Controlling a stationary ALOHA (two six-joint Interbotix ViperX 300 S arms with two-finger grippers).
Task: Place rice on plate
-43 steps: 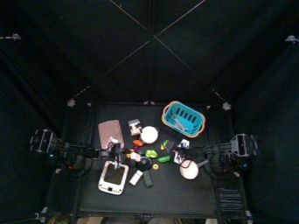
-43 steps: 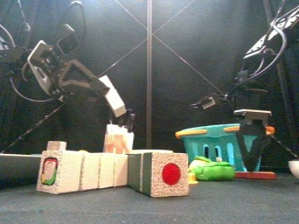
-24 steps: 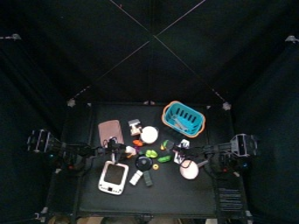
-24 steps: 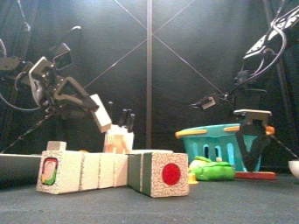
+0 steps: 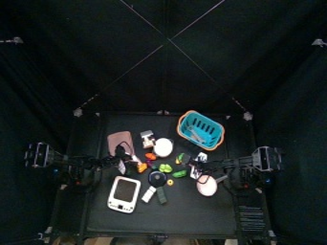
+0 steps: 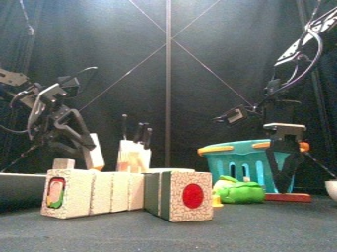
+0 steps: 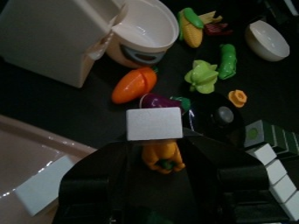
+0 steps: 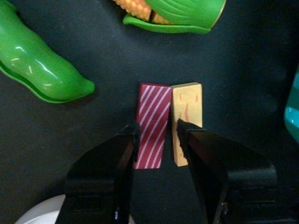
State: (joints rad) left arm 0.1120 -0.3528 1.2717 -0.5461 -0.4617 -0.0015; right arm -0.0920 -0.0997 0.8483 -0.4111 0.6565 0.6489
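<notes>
Over on the bench's [image 5: 192, 215] right side, a white bowl sits just beside your right hand [image 8: 158, 131]. That hand points down astride a red-and-yellow striped slab [image 8: 156, 103]; whether it grips, you cannot tell. Your left hand [image 7: 162, 144] hangs above the toys, fingers holding a white block over a yellow pepper [image 7: 162, 158], near the pink plate [image 7: 35, 166].

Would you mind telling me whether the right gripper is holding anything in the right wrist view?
No, the right gripper stands open above a striped red and yellow block that lies on the black table, with nothing clamped between its jaws.
</notes>
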